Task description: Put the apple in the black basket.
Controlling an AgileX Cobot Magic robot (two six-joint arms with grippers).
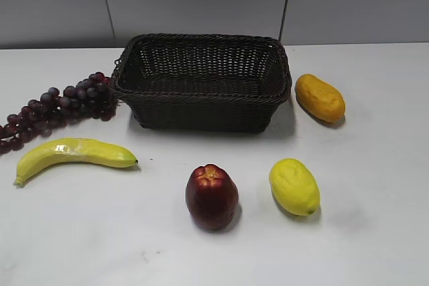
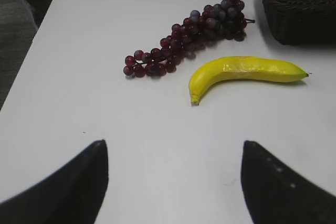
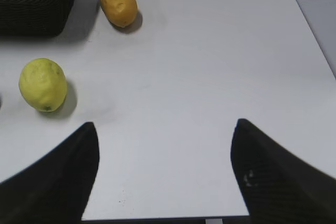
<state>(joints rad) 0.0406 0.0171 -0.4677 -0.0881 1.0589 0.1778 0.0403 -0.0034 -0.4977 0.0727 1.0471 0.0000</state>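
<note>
The dark red apple (image 1: pixel 212 196) with a yellowish dimpled top stands upright on the white table, front centre, in the exterior view only. The black basket (image 1: pixel 201 51) stands behind it at the back centre, empty; its corner shows in the left wrist view (image 2: pixel 302 11) and the right wrist view (image 3: pixel 34 3). My left gripper (image 2: pixel 173 153) is open and empty over bare table at the front left. My right gripper (image 3: pixel 164 135) is open and empty over bare table near the front right edge. Neither gripper shows in the exterior view.
A yellow lemon (image 1: pixel 294 186) (image 3: pixel 43 85) lies right of the apple. An orange-yellow oblong fruit (image 1: pixel 320 98) (image 3: pixel 118 3) lies right of the basket. A banana (image 1: pixel 72 155) (image 2: pixel 244 73) and dark grapes (image 1: pixel 57 105) (image 2: pixel 189 32) lie left.
</note>
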